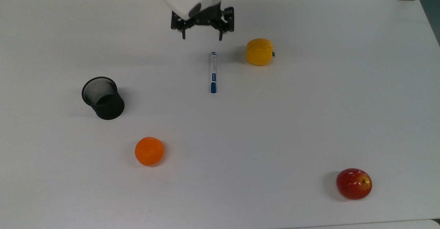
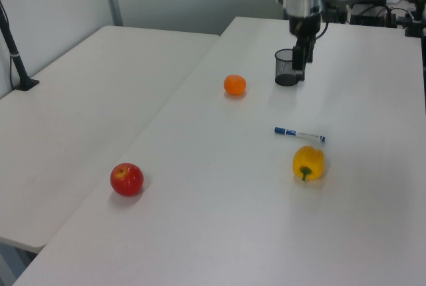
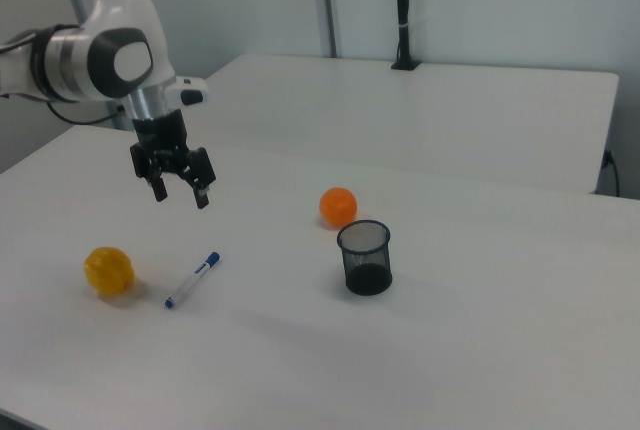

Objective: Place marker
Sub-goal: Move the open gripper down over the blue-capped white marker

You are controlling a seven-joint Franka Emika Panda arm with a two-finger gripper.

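The marker [image 1: 213, 72] is a slim white pen with a blue cap, lying flat on the white table [image 1: 275, 126]; it also shows as the marker [image 2: 299, 134] in the left view and the marker [image 3: 192, 279] in the right view. My gripper [image 1: 202, 36] hangs in the air above the marker's far end, open and holding nothing. In the right view the gripper [image 3: 180, 196] is well above the table, up and to the left of the marker. In the left view the gripper [image 2: 299, 66] overlaps the black mesh cup [image 2: 286, 68].
The black mesh cup [image 1: 102, 98] stands upright at the top view's left. A yellow pepper [image 1: 260, 52] lies just right of the marker. An orange [image 1: 149, 151] and a red apple [image 1: 354, 183] sit nearer the front edge. A second table [image 2: 80, 113] adjoins.
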